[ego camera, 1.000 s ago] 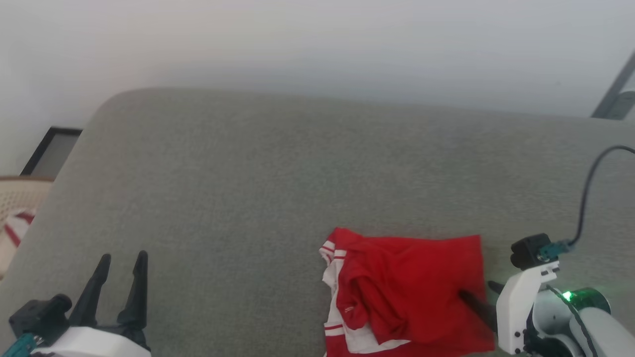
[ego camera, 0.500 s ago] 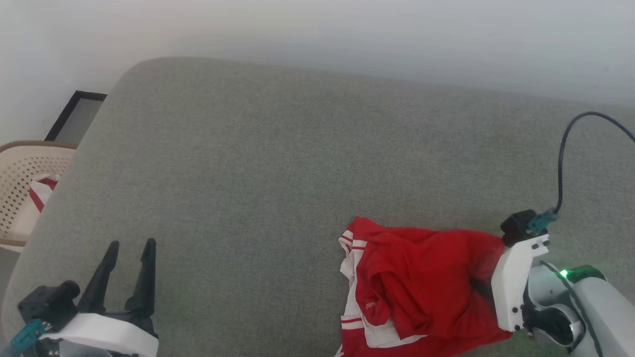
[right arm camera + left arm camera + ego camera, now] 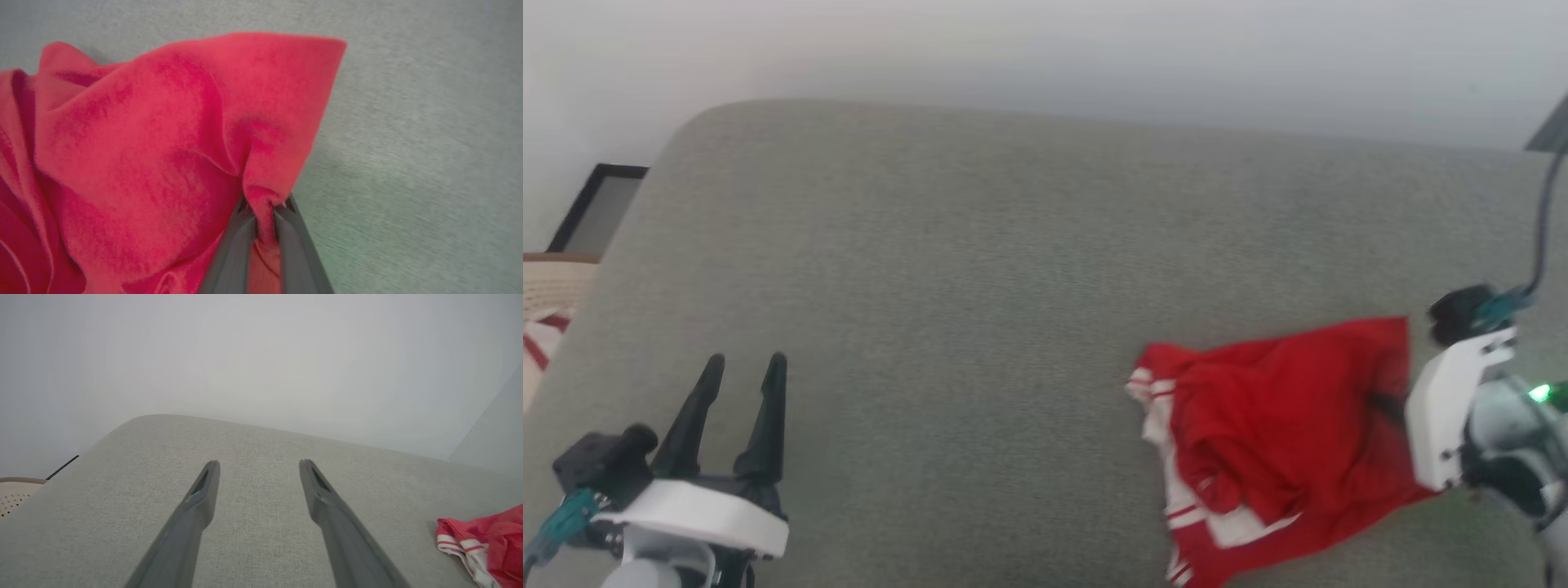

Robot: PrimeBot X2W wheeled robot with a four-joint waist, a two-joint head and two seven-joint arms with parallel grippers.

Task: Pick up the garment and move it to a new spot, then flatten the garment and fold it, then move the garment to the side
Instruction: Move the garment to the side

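Between the right fingers point(image 3: 282, 232), the garment's point(image 3: 163, 143) red edge sits pinched.

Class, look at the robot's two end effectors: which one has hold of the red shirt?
The right end effector: it is pinched shut on a fold of the shirt. The left end effector stands open over the cushion, apart from the shirt.

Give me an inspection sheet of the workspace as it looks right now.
Surface: grey fabric cushion.
Job's things: shirt, crumpled, at the cushion's right, one edge pinched.
Clutter: nothing seen.
Grippers: left gripper open, holding nothing; right gripper shut on the shirt's edge.
Cables: dark cable at the right wrist.
Surroundings: pale wall; basket and dark frame at the left.
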